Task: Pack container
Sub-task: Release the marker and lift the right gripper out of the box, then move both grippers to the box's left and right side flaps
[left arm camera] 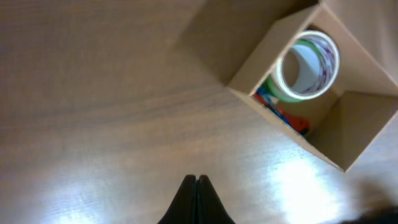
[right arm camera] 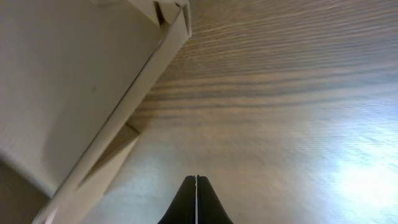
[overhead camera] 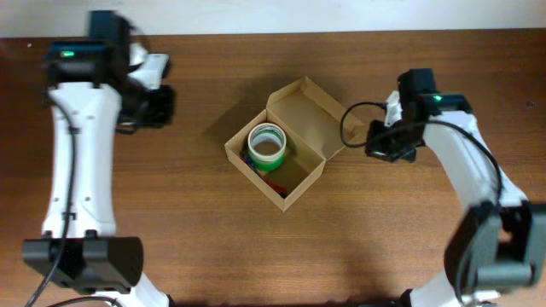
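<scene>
The container (overhead camera: 300,181) is a tan cardboard box at the table's middle, its flap lid (overhead camera: 314,112) standing open toward the back right. Inside it stands a green-and-white tape roll (overhead camera: 267,145) over some red, blue and green items. The left wrist view shows the container (left arm camera: 252,73) with the roll (left arm camera: 308,65) at upper right. My left gripper (left arm camera: 196,180) is shut and empty over bare wood, far left of the box. My right gripper (right arm camera: 196,179) is shut and empty, just right of the open lid (right arm camera: 74,87).
The table (overhead camera: 205,239) is dark brown wood. A black cable (overhead camera: 350,119) loops from the right arm beside the lid. Both arm bases stand at the front edge.
</scene>
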### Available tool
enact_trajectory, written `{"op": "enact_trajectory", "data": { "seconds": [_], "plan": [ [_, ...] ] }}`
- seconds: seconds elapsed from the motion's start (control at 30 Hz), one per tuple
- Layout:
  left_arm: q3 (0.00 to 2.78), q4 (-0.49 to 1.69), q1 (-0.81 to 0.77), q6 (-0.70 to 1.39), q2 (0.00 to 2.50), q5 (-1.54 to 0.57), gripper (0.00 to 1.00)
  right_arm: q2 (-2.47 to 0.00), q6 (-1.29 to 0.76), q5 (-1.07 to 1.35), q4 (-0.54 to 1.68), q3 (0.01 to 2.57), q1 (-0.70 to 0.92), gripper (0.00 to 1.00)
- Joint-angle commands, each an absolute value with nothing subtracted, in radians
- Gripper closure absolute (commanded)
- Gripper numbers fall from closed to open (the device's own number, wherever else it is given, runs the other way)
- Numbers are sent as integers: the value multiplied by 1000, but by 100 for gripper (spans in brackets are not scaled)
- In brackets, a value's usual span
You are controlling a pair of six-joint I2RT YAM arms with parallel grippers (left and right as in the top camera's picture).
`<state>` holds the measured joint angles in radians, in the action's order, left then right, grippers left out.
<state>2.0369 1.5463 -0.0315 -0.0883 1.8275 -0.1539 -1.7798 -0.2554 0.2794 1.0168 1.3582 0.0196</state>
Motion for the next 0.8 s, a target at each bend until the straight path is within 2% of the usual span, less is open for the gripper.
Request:
{"op": "enact_trajectory", "data": {
  "seconds": [0.0,0.17,0.37,0.6,0.77],
  "plan": [
    [2029,1511,-118,-125,1851,-46,98,-1881,-297,379,990,1357,13,96],
    [2029,1494,-175,-117,1895,-29,98,-1958,-285,451,898,1357,14,96],
    [2029,1492,-176,-106,1978,-29,98,-1977,-254,666,636,1357,14,96],
    [2029,1449,-176,-105,2044,-29,99,-1977,-402,823,357,1357,17,96],
    [2029,1384,-169,-99,2054,-28,98,-1977,-406,904,287,1357,43,96]
  ]
}}
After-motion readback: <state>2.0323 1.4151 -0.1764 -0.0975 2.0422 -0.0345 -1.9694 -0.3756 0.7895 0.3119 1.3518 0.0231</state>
